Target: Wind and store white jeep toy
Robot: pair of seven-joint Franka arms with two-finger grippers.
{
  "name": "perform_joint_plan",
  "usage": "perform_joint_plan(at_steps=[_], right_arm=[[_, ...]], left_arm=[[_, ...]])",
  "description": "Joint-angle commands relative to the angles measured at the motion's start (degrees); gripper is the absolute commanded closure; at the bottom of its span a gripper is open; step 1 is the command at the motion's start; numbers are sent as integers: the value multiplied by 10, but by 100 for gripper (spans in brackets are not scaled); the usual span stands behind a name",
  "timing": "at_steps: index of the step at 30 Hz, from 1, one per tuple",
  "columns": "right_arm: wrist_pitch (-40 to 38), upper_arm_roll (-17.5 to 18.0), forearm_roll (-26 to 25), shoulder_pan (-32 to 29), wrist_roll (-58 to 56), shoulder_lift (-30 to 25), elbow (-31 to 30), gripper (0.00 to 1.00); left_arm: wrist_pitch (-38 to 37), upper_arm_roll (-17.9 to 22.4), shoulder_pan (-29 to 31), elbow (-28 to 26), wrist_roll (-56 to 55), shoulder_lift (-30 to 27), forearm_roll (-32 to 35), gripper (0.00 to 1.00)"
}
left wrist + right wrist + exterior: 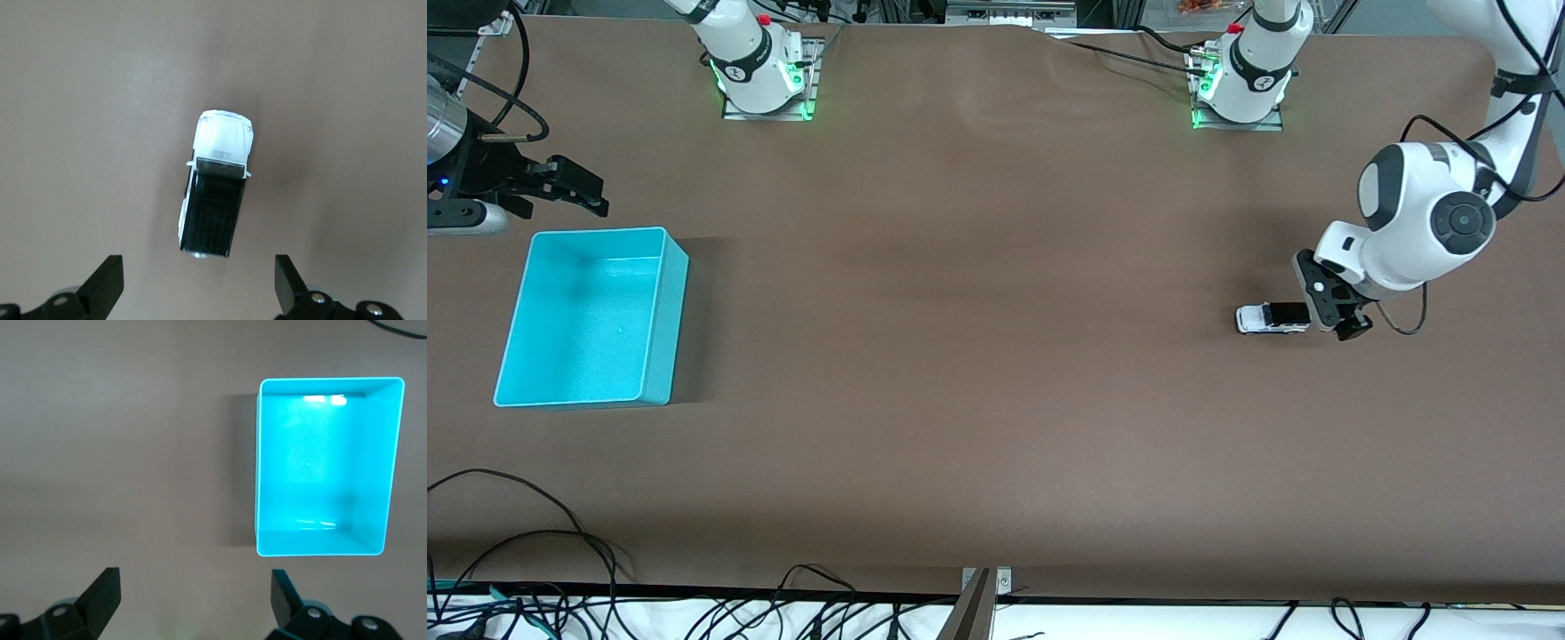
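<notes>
Winding seems not yet begun: left gripper point(1334, 311) hangs open over white jeep toy point(1272, 317), while right gripper point(574, 188) waits open beside empty turquoise bin point(667, 302).

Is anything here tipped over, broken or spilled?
Nothing stands out. The white jeep toy sits upright on its wheels below the open left gripper, and the turquoise bin stands upright and empty near the open right gripper.

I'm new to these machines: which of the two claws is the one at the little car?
The left claw, open, right at the white jeep toy toward the left arm's end of the table. The right claw, also open, waits by the turquoise bin.
</notes>
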Motion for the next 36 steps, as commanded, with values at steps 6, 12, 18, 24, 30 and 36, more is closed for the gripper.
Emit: perform_joint_plan(at_steps=[6,12,18,24,30,36], right_arm=[[-11,0,-7,-1,-6,2,9,0],[-11,0,-6,-1,-6,2,9,0],[-11,-7,-5,-1,-6,2,9,0],[-11,-7,-5,-1,-6,2,8,0],[-11,-7,-5,-2,-6,2,8,0],[-24,-11,-5,-1,-5,2,8,0]], left_arm=[[79,-8,-2,-1,61,48,48,4],[101,-8,0,-6,62,72,51,4],[112,-9,3,-30,62,72,50,4],[112,-10,7,-37,62,72,50,4],[112,-20,7,-42,63,69,50,29],[112,-26,7,-42,64,67,50,70]])
